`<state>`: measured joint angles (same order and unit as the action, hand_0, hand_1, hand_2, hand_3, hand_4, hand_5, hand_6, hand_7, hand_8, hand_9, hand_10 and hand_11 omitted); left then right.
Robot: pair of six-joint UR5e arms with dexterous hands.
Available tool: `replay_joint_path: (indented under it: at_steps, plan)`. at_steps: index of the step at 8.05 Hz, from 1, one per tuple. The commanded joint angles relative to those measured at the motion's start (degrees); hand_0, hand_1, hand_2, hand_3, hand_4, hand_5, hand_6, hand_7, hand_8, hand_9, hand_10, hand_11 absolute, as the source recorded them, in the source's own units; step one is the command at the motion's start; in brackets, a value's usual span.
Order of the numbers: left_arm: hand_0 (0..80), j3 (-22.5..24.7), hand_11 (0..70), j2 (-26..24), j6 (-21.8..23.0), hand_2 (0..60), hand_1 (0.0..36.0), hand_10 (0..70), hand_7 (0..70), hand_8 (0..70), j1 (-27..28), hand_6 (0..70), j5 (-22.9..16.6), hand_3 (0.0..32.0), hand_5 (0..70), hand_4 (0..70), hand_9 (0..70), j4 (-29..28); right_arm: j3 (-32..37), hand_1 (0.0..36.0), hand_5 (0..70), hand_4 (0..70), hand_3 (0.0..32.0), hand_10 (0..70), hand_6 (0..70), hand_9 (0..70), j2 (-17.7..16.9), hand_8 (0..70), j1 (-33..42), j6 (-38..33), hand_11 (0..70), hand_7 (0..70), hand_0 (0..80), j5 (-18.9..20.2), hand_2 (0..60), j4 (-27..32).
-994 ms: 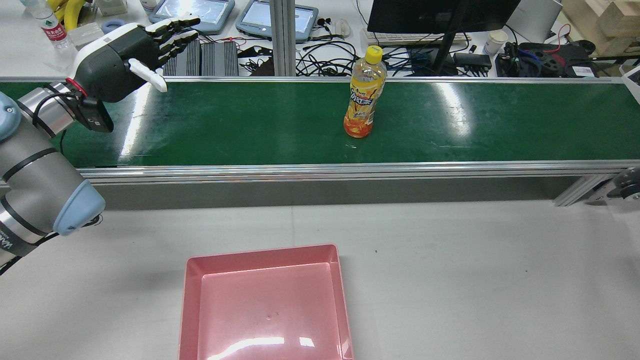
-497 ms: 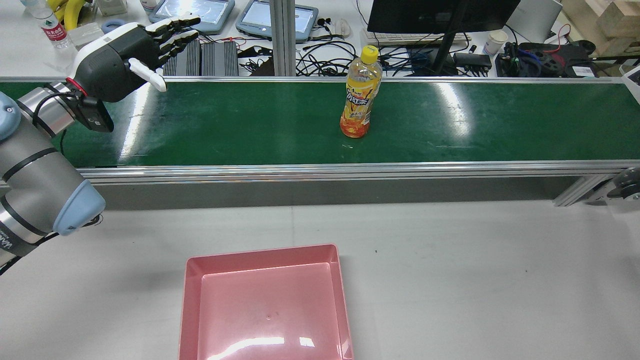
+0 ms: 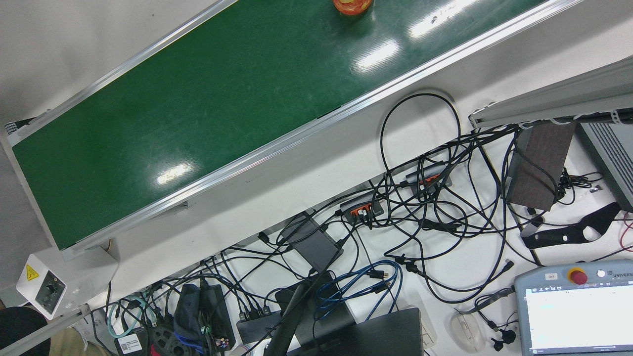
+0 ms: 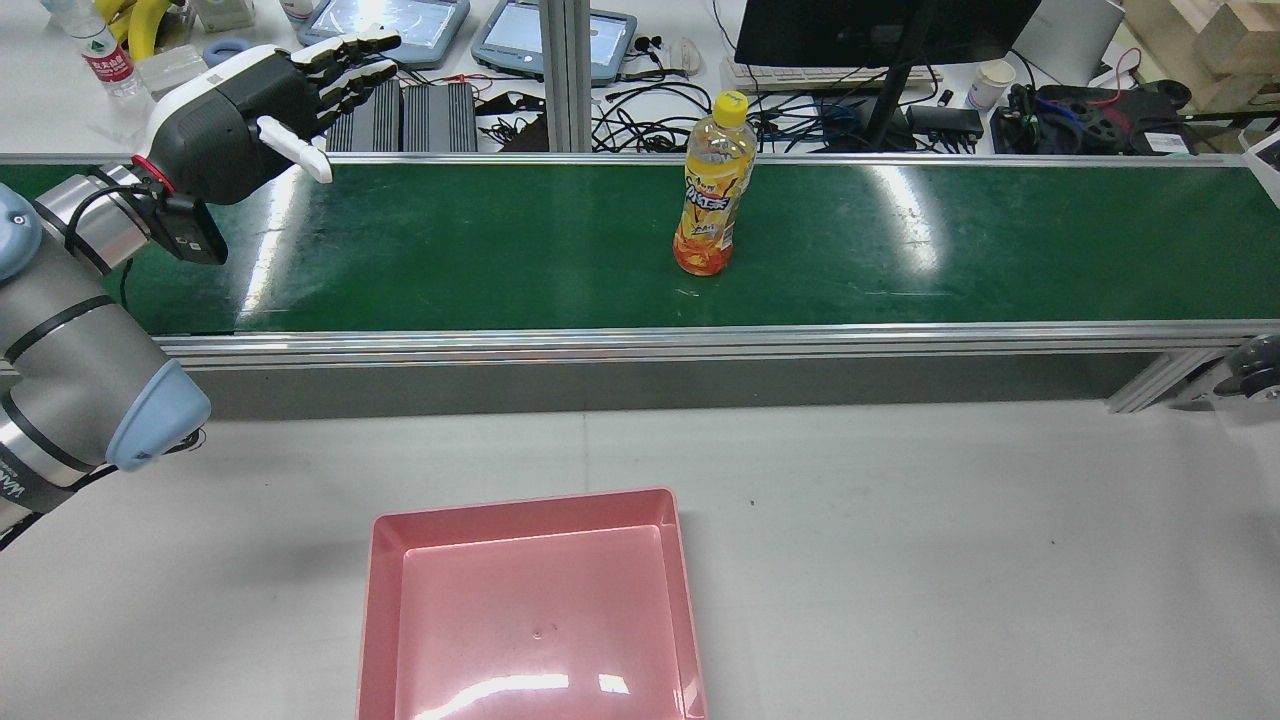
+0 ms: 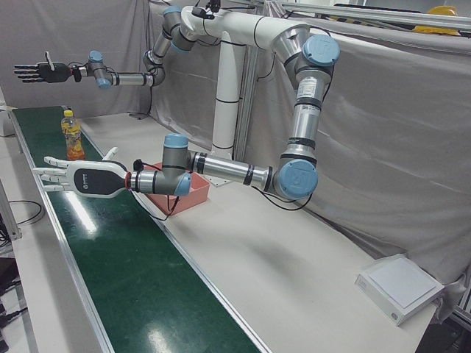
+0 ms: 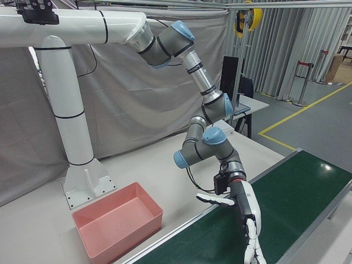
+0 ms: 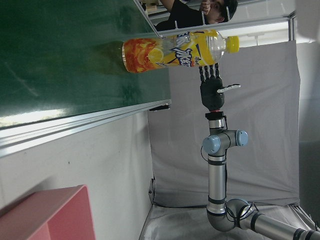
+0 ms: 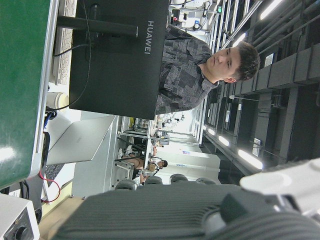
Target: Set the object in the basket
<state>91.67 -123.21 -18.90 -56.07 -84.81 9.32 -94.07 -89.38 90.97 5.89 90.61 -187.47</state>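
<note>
- The clear plastic bottle of orange drink with a yellow cap (image 4: 712,185) stands upright mid-length on the green conveyor belt (image 4: 500,240).
- The left hand (image 4: 262,110) hovers empty at the belt's left end, fingers spread.
- The right hand (image 5: 38,72) is spread wide, empty.
- The pink plastic basket (image 4: 530,610) sits at the near counter edge.

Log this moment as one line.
juice bottle: upright on green conveyor belt | left hand: open | right hand: open | pink basket: empty
</note>
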Motion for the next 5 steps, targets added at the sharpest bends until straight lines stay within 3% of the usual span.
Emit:
replay_joint_path:
  at_steps: [1, 5]
  plan:
    - [57.8, 0.0, 1.8, 0.1, -0.1, 0.0, 1.7, 0.4, 0.9, 7.1, 0.0, 0.4, 0.0, 2.0, 15.6, 12.9, 9.4, 0.0, -0.1, 0.0, 0.0, 0.0, 0.0, 0.0, 0.0, 0.0, 0.0, 0.0, 0.0, 0.0, 0.0, 0.0, 0.0, 0.0, 0.0, 0.0]
    - [57.9, 0.1, 1.9, 0.0, -0.1, 0.0, 1.7, 0.5, 0.8, 7.2, 0.0, 0.4, 0.0, 2.2, 15.5, 12.8, 9.5, 0.0, 0.0, 0.0, 0.0, 0.0, 0.0, 0.0, 0.0, 0.0, 0.0, 0.0, 0.0, 0.0, 0.0, 0.0, 0.0, 0.0, 0.0, 0.0]
